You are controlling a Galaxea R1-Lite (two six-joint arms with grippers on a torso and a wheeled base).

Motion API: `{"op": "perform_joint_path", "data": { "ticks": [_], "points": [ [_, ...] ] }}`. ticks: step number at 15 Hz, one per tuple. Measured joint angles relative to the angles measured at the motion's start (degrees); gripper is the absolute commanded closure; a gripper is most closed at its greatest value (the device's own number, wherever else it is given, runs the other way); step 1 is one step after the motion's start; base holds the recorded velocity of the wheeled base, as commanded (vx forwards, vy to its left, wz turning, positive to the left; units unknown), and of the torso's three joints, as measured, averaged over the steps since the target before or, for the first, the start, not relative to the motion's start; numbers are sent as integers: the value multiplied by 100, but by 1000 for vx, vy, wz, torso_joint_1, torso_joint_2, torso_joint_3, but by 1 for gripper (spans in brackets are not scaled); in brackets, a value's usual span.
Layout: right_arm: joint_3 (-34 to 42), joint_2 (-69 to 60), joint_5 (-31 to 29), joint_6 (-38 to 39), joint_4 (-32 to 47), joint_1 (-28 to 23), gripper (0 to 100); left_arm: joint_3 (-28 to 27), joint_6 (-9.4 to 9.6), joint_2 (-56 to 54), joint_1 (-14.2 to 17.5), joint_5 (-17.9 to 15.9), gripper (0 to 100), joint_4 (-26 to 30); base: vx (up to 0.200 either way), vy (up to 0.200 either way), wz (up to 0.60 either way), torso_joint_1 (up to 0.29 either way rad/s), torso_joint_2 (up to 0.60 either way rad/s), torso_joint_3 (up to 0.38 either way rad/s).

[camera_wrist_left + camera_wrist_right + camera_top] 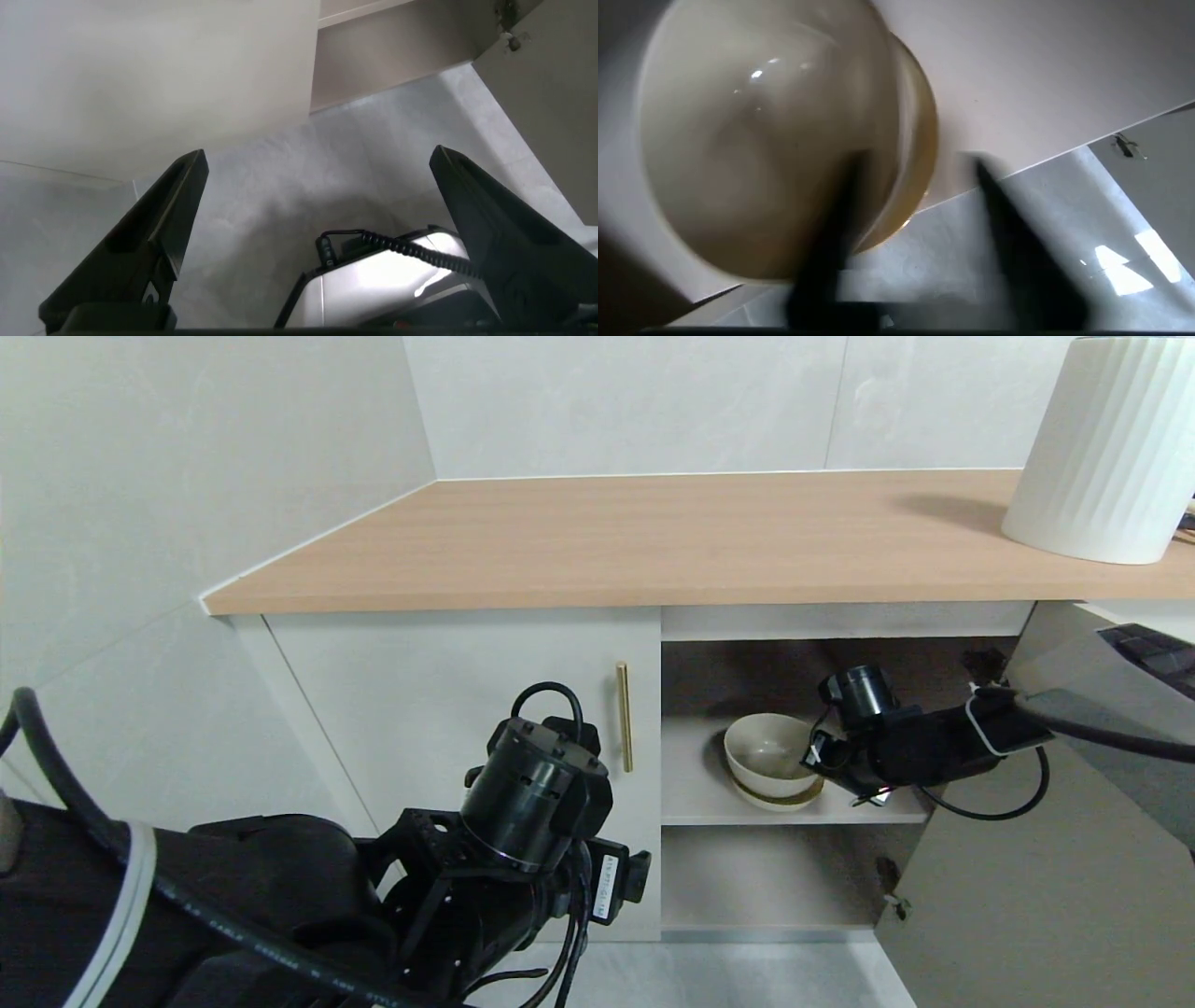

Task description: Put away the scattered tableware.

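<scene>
My right pincer (812, 758), fingers parted, straddles the rim of the bowl (766, 747), which sits on the plate (780, 798) on the cabinet shelf (695, 798). I'd withdraw back and up so neither finger clips the rim. My left pincer (318, 157) hangs spread wide, empty.

The bowl (767, 753) is cream, the plate (780, 800) yellow-rimmed, the countertop (653, 541) tan woodgrain, the ribbed container (1102, 457) white, the door handle (624, 717) gold.

Bowl (764, 754): on the plate (780, 799), on the top shelf (691, 793) under the counter (607, 541).
Right gripper (814, 758): at the bowl's right side.
Shut door (448, 691): left of the shelf.
Big tub (1102, 448): on the counter, far right.
</scene>
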Motion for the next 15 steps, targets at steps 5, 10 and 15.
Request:
{"op": "perform_joint_path", "data": {
  "ticks": [5,10,15],
  "points": [
    [107,-152,35,0,112,39,0,0,-20,-60,17,0,0,0,0,0,0,0,0,0],
    [951,-1692,733,-479,801,315,0,185,-71,-874,362,-60,0,20,0,0,0,0,0,0],
    [2142,-3925,1152,-956,1616,780,0,973,-82,-1571,1191,-268,0,-2,0,0,0,0,0,0]
  ]
}}
